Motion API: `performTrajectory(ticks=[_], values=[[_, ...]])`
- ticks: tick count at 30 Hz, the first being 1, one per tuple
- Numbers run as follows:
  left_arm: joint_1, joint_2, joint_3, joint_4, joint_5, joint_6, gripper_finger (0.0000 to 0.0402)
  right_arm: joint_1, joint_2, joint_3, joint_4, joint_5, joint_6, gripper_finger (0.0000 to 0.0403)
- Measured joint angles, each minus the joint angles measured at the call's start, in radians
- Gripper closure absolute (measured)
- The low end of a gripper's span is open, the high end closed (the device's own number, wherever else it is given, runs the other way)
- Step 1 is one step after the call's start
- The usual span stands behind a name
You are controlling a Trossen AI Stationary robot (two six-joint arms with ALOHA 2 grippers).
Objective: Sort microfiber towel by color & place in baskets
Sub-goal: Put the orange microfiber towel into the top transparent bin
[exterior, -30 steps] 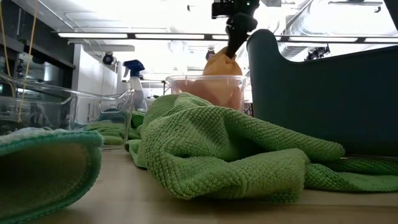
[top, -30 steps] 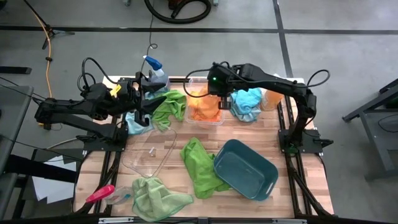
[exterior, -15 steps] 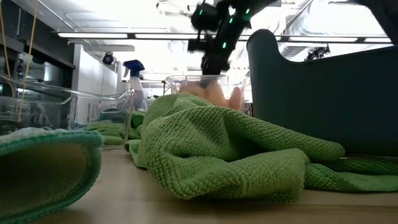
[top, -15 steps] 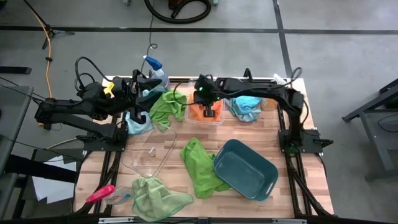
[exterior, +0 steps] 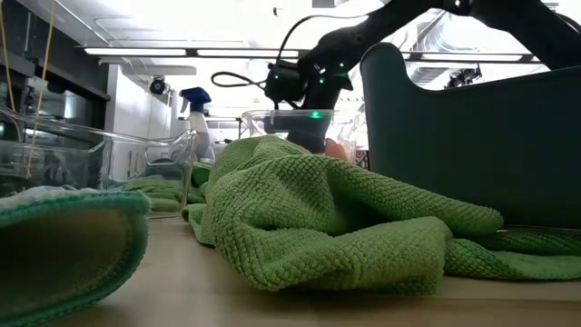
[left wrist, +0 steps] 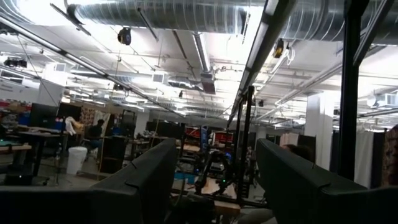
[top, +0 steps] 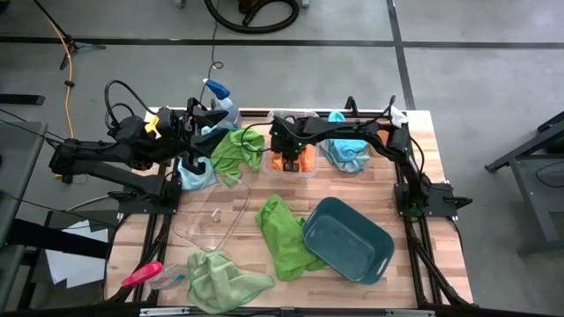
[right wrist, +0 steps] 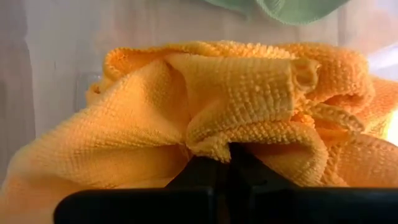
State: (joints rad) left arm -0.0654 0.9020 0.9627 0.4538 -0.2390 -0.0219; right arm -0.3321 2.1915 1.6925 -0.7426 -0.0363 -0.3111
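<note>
An orange microfiber towel lies bunched in the clear deep tub at the table's far middle. My right gripper reaches down into the tub and is shut on that towel. A green towel is draped at the tub's left rim. A light blue towel lies right of the tub, and another lies under my left arm. My left gripper is held up at the far left, open, with nothing between its fingers. My right gripper pinches a bunched fold of the orange towel between its two shut fingers. They come from above, pointing steeply down. The rest of the towel spreads in folds around the fingers inside the tub.
A teal basin sits at the near right, with a green towel against its left side. The clear shallow dish stands left of centre. Another green towel and a pink-handled tool lie at the near left. A spray bottle stands at the far edge.
My right gripper has come down and toward the table's left, into the clear tub, still shut. The orange towel, which hung below it above the tub, now lies bunched inside.
</note>
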Motion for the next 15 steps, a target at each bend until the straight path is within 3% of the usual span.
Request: performTrajectory(ticks=[5, 15], values=[[0.000, 0.000, 0.000, 0.000, 0.000, 0.000, 0.0193, 0.000, -0.031, -0.005, 0.030, 0.000, 0.060, 0.0375], [0.000, 0.000, 0.000, 0.000, 0.000, 0.041, 0.0193, -0.010, -0.205, -0.008, -0.007, -0.009, 0.119, 0.0211]])
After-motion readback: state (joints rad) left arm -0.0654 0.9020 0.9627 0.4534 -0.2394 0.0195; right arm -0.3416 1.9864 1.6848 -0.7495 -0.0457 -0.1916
